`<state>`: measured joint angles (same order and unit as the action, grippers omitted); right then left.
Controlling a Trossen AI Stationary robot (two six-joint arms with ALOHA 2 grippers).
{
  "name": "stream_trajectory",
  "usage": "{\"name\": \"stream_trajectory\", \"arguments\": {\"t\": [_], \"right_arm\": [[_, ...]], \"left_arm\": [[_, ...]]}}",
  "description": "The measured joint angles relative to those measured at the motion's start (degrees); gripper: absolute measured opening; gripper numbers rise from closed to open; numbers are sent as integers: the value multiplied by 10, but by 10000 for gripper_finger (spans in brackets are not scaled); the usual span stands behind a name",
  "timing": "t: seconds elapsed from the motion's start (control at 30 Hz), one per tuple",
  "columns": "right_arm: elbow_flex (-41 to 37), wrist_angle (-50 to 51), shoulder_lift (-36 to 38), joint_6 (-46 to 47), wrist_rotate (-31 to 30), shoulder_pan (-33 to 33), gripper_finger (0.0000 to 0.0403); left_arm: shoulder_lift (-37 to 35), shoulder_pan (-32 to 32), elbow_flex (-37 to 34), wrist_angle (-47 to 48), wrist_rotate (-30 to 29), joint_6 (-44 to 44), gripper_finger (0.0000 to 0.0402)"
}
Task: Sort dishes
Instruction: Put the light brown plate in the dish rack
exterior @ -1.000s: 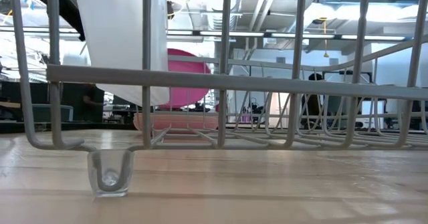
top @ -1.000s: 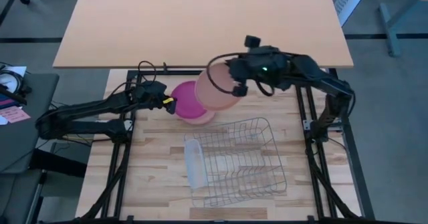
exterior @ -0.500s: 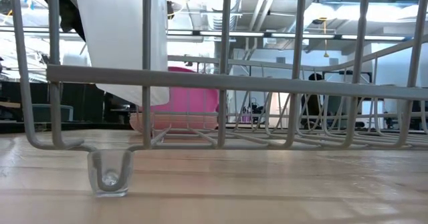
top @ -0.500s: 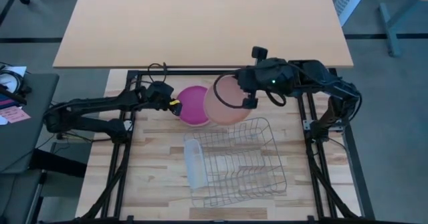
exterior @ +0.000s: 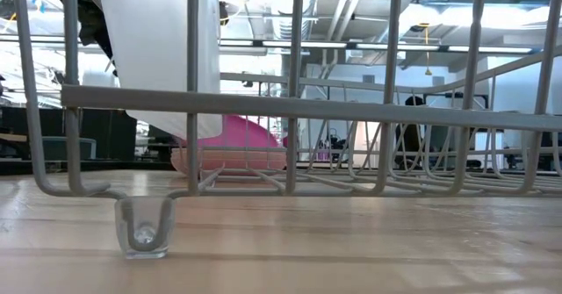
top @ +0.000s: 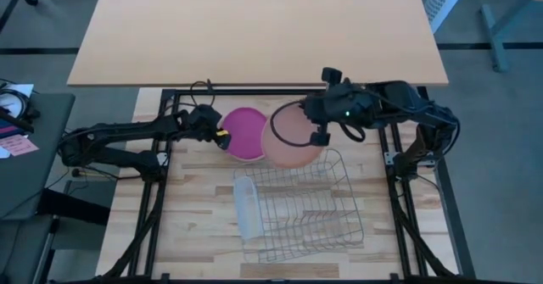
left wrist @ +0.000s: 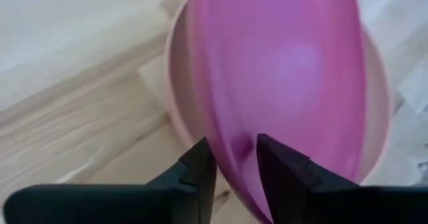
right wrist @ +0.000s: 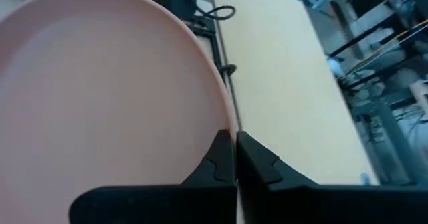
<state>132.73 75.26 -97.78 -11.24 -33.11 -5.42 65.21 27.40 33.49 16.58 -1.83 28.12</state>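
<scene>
Since a second ago: orange-tan plate (top: 293,140) lowered from above the stack toward far rim of wire rack (top: 299,203); magenta plate (top: 246,130) dropped back flatter onto pale pink plate (left wrist: 175,97) near table's far edge. Right gripper (right wrist: 235,158) clenched on orange-tan plate's rim, held roughly flat, probably for slotting upright between rack wires. Left gripper (left wrist: 235,167) straddling magenta rim, fingers loosened, apparently letting go. Translucent tray (top: 245,203) along rack's left side.
</scene>
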Motion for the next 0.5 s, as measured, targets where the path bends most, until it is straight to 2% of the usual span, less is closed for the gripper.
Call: {"name": "stream_trajectory", "arguments": {"t": [0.23,0.5], "right_arm": [[0,72,-4,136,-6,-23,0],[-18,116,-20,223,-6,-83,0]], "left_arm": [[-1,1,0,45,0,0,109],[-54,-2,0,81,6,-13,115]]}}
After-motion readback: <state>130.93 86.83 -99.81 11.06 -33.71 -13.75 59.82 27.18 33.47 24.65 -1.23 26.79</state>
